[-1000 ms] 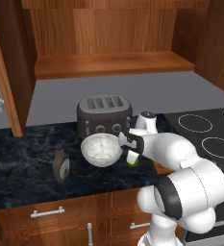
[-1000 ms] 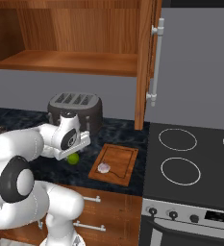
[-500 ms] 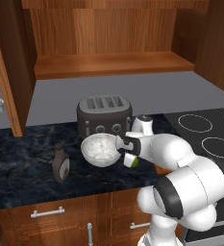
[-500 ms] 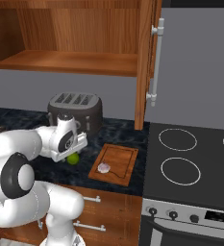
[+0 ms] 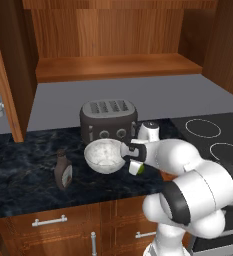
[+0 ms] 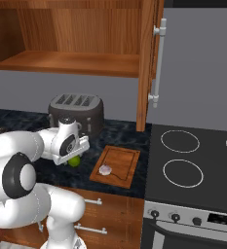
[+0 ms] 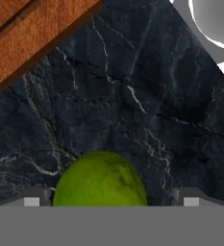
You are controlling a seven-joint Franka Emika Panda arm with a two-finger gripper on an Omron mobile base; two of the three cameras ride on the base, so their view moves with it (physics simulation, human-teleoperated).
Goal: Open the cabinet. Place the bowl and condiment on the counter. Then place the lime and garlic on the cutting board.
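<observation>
On the dark marbled worktop [image 5: 23, 172] stood grey bowl [image 5: 104, 156] and brown bottle [image 5: 63, 171]; garlic [image 6: 105, 169] lay on the wooden board [image 6: 117, 165]. The wide-open, empty pincer [image 7: 108, 199] straddled the green lime [image 7: 100, 180], ungrasped.

Green lime [image 7: 100, 178] rests on counter [image 7: 132, 110]; garlic [image 6: 105, 169] on cutting board [image 6: 121, 160].
</observation>
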